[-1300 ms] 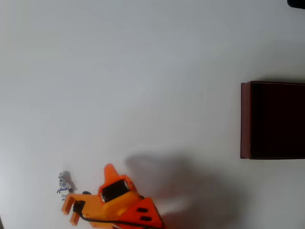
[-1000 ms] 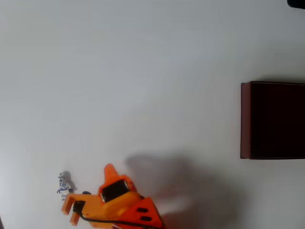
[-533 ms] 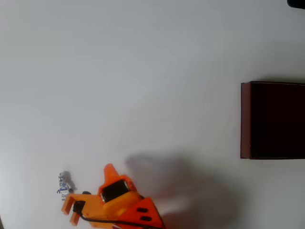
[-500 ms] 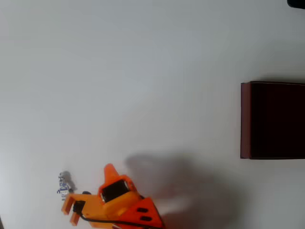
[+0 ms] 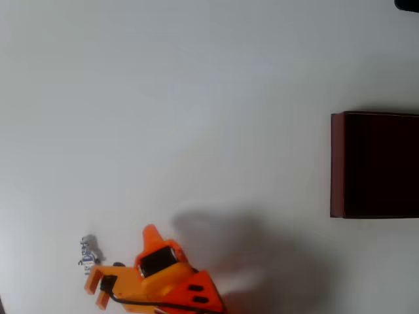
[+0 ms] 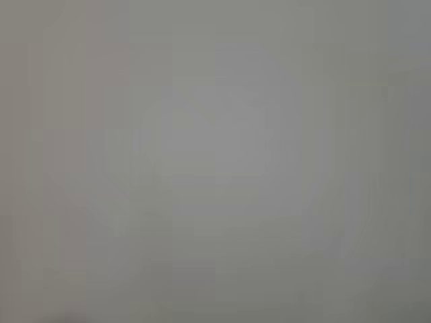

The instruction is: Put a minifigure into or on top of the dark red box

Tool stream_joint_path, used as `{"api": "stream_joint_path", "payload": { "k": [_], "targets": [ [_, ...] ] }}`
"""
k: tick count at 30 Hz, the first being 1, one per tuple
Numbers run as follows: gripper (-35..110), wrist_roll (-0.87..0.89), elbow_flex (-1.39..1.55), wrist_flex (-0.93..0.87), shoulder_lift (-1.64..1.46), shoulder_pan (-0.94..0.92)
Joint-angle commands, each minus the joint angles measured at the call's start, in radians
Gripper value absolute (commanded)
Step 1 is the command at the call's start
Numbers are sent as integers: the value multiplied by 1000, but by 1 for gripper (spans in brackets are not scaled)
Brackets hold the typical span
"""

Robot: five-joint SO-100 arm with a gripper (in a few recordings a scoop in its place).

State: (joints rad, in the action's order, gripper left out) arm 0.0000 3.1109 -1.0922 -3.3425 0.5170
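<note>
In the overhead view the minifigure [image 5: 87,252], tiny and white-grey with blue marks, lies on the white table at the lower left. My orange gripper [image 5: 97,290] sits to the right of it, its fingertips pointing up the picture; the two short orange prongs pointing left, close to the figure, are the wrist camera's mount. Nothing is between the fingers, and the jaws are shut. The dark red box [image 5: 374,165] stands far off at the right edge, open side up with a nearly black inside, cut off by the frame. The wrist view is a flat grey blur.
The white table [image 5: 196,118] stretches wide between the arm and the box. The arm's shadow [image 5: 242,255] falls to the right of the orange body. A small dark object [image 5: 407,4] sits in the top right corner.
</note>
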Motion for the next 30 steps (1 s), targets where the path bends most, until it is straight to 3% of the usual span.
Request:
{"api": "stream_joint_path", "payload": {
  "k": [1,6,9,11,13,14,16,20,23,30],
  "targets": [
    [0,-20,-41,-5,-17,11],
    [0,-12,-41,-5,-17,8],
    [0,89,-52,-51,-14,-71],
    [3,359,-52,-95,-14,-86],
    [2,419,-52,-92,-15,-127],
    [2,589,-81,-109,-15,-126],
    [6,681,-150,-127,-15,-118],
    [16,1140,-287,-410,-14,-153],
    [16,1304,-337,-492,8,-170],
    [17,1816,-518,-466,543,48]
  ]
}}
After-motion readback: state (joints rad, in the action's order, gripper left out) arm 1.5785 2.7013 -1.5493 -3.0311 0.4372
